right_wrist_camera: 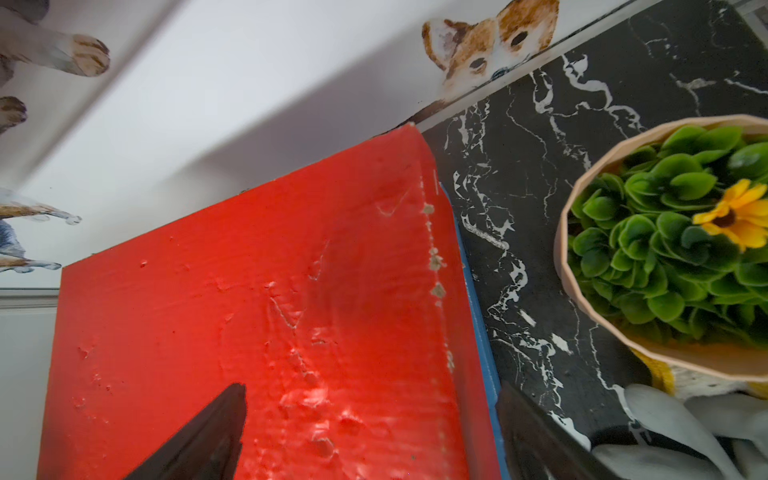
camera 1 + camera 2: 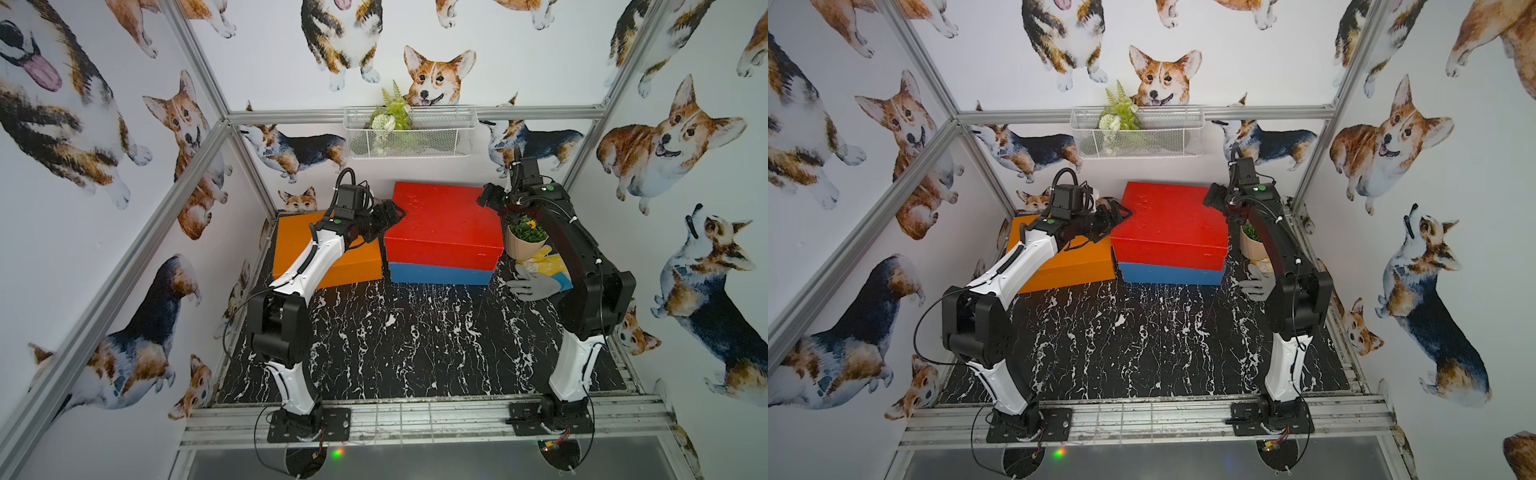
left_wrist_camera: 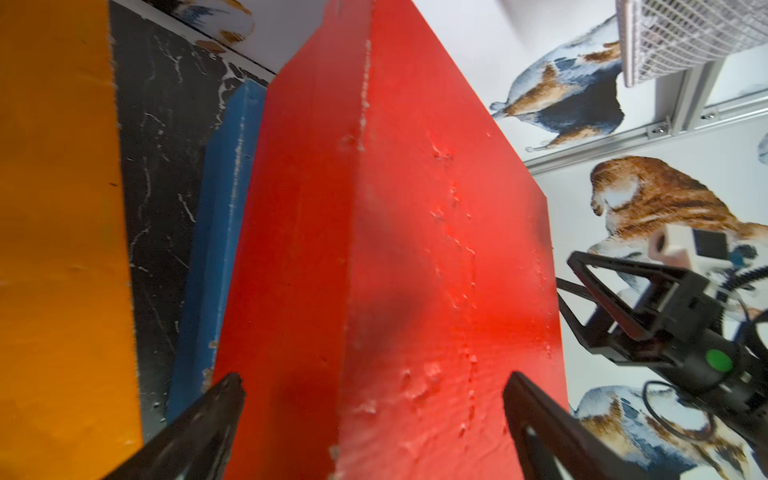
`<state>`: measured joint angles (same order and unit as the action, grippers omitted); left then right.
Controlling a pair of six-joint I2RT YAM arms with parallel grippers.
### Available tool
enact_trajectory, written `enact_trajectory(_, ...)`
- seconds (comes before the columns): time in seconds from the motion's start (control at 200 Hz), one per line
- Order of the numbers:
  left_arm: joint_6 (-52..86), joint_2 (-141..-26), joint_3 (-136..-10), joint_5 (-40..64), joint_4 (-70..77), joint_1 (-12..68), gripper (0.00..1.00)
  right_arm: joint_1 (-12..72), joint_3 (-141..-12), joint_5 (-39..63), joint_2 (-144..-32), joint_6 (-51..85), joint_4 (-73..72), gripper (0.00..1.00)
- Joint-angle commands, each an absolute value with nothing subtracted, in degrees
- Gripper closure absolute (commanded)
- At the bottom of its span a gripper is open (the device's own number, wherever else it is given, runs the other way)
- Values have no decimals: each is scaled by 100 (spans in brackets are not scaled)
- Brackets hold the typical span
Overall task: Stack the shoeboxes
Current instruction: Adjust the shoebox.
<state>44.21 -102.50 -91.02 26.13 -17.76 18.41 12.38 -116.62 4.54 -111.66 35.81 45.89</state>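
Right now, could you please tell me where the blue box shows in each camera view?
Top view: the blue box sits under the red box, beside the orange box.
Top view: the blue box likewise.
Left wrist: a blue band beside the red box, toward the orange box.
Right wrist: a thin blue strip along the red box, facing the potted plant.
Shared landmark: the red box.

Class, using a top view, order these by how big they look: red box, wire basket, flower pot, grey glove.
1. red box
2. wire basket
3. flower pot and grey glove: they look alike, and the right arm partly hides both, so unranked.
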Motion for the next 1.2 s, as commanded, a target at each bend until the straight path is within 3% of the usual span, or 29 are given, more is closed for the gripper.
enact_trajectory(0.0,4548,-10143,-8991,2770,-1374,1922,0,1239,-11778,583,-11284,3705,4395,5)
enact_trajectory(0.25,4580,-10163,-8919,2821,-1305,2108,0,1239,-12468,593,-11814,3638,4710,8)
enact_trajectory(0.42,4333,-10134,-9082,2307,-1861,2032,0,1240,-12633,420,-11857,3565,4855,7)
enact_trajectory(0.881,4344,-9409,-8880,2596,-2040,933,0,1327,-13097,-556,-11111,3275,5511,1)
enact_trajectory(1.036,4486,-8745,-8287,2782,-1960,7,0,2144,-12660,-1267,-10374,3103,5407,0)
enact_trajectory(1.191,4436,-7960,-7497,2895,-1907,-1076,0,3700,-11667,-1972,-9589,3113,4720,1)
